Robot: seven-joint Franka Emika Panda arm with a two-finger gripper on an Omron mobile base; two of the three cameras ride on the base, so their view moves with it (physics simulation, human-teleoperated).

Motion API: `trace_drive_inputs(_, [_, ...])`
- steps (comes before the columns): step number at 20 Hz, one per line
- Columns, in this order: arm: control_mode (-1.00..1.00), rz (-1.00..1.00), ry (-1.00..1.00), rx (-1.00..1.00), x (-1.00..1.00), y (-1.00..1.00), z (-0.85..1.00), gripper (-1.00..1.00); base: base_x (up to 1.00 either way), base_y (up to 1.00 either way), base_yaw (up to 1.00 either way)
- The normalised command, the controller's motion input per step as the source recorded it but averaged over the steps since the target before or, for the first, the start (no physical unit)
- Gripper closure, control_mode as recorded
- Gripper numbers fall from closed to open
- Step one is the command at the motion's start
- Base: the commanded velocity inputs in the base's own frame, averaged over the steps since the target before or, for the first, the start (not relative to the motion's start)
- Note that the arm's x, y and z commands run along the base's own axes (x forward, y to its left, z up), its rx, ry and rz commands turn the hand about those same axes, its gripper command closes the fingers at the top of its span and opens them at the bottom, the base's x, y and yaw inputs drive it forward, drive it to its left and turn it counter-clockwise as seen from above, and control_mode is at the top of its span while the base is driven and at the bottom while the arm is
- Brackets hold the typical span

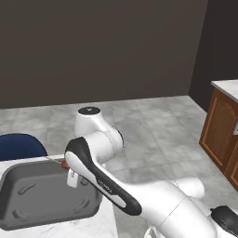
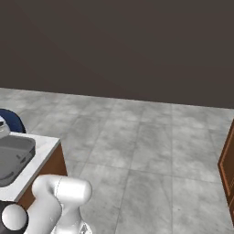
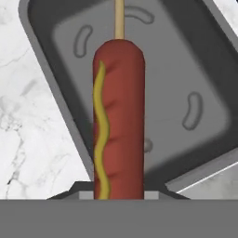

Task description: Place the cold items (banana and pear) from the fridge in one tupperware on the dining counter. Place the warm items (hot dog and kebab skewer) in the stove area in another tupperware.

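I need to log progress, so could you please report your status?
Gripper shut on hot dog. Held over dark tray on the marble counter. Tray bare, nothing in the way.

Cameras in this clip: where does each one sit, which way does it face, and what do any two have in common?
Left base view: behind the arm on its left, looking down over the another tupperware on the dining counter; the white arm crosses from lower right, the claw at the tray's edge.
Right base view: behind on the right, facing the tiled floor; white arm joints at lower left.
Hand view: along the claw, looking down at the hot dog on its stick above the tray.
Shared: all three show that tray and the marble counter.
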Motion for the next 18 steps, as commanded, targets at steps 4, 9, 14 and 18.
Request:
trace_drive_inputs(4, [-1.00,0.00,0.24,-0.06,0.76,0.06,-0.49,1.00,0.00,0.00,0.00])
trace_drive_inputs(9, [-1.00,0.00,0.20,-0.10,0.72,0.23,-0.70,1.00,0.00,0.00,0.00])
trace_drive_inputs(14, [-1.00,-0.01,0.05,-0.09,0.23,0.33,-0.77,1.00,0.00,0.00,0.00])
trace_drive_inputs(18, [-1.00,-0.03,0.00,0.00,0.09,0.02,-0.63,1.00,0.00,0.00,0.00])
